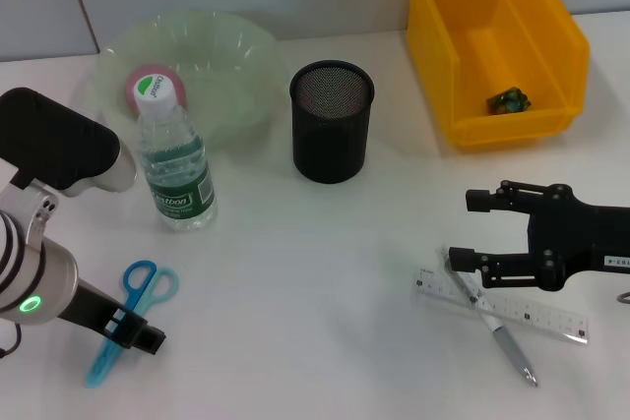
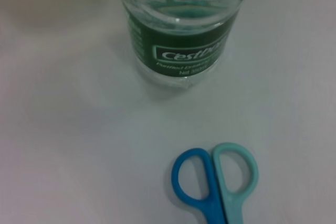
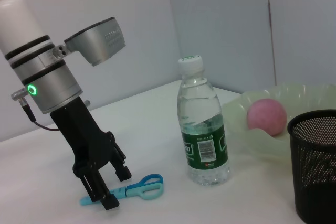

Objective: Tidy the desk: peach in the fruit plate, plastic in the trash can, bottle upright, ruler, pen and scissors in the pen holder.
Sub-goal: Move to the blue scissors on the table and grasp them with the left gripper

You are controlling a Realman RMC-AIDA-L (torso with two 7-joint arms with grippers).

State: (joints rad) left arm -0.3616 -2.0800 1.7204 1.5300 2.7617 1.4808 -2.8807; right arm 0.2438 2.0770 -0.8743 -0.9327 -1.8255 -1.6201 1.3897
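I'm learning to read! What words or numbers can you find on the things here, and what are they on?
"Cestbon": white letters on the green label of the clear plastic water bottle.
Small print and barcode on that label: too blurred to read.
Markings on the clear plastic ruler: too small to read.

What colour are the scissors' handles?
One scissors handle loop is bright blue, the other pale teal. The left wrist view shows it best.
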